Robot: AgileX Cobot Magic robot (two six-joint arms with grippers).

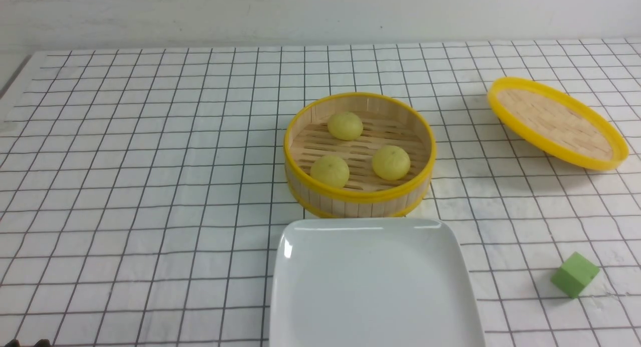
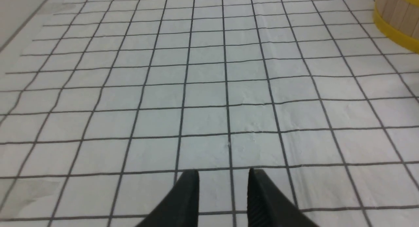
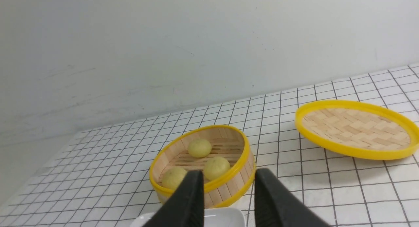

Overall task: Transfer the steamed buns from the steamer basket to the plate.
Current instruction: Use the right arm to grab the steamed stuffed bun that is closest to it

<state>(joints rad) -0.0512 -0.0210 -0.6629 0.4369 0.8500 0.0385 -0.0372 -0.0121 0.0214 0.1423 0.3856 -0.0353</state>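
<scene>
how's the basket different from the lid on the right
The basket is deep with a slatted floor; the lid is shallow and woven. The basket holds three buns; the lid holds nothing. The basket sits just beyond the plate; the lid lies far right. Both are round bamboo with yellow rims.
</scene>
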